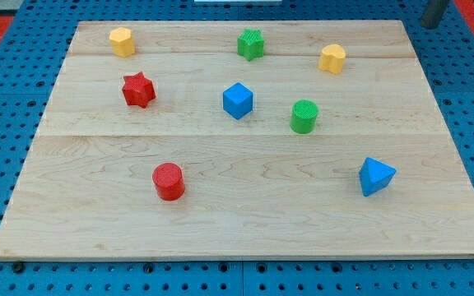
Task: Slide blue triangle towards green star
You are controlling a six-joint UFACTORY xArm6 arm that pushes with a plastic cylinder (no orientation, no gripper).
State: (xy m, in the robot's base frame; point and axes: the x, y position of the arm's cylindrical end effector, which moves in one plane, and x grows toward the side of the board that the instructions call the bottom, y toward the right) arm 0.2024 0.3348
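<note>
Eight blocks sit on the wooden board [97,238]; nearest, the blue triangle [375,176] lies well below and right of the green star [251,43], with the green cylinder [304,116] between; my tip's end is in view at the top right

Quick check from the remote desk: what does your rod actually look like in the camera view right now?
Only a short stretch of my rod shows at the view's top right: a dark grey, smooth cylinder, cut off by the frame. No cables or markings visible. My tip can be made out.
</note>
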